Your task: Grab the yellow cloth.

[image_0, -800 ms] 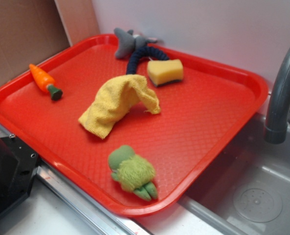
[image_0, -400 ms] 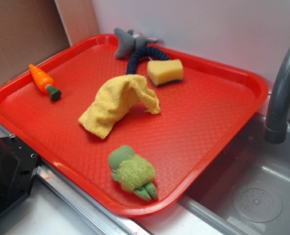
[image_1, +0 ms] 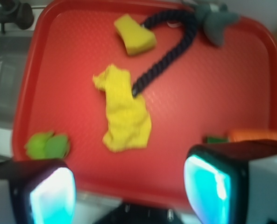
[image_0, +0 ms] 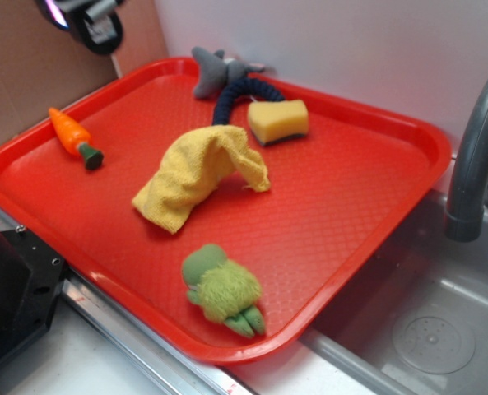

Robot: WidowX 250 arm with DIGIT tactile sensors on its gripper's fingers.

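The yellow cloth is a crumpled pale-yellow terry rag lying in the middle of the red tray. It also shows in the wrist view, with the tip of a dark rope against its side. My gripper is just in view at the top left of the exterior view, high above the tray's back left corner and far from the cloth. In the wrist view the gripper is open and empty, its two pads wide apart, with the cloth well ahead of them.
On the tray lie a yellow sponge, a green plush toy, a toy carrot and a grey toy with a dark rope. A sink with a grey faucet is at the right. A black box stands at the front left.
My gripper has come into the exterior view at the top left; it was out of view before. The cloth and the other things have not moved.
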